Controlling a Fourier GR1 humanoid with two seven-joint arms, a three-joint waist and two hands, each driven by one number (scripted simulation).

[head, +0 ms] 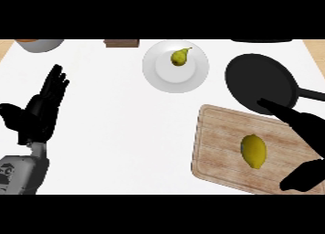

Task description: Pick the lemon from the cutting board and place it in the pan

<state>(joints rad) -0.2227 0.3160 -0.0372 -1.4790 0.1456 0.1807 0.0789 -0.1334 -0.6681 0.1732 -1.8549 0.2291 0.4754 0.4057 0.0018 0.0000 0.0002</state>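
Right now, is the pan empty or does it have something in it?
Empty: the pan shows only bare black surface; the lemon lies on the cutting board.

Counter layout, head view:
- Cutting board: placed front-R. Lemon laid on it, approx. centre.
- Pan: set just behind board, handle turned R.
- Plate: set L of pan, rear-centre; pear laid on it.
- Bowl: rear-L corner, cut by edge.
- Box-like item: rear, btwn bowl & plate.
- Left hand: held at L side.
- Right hand: held over board's R part, R of lemon.
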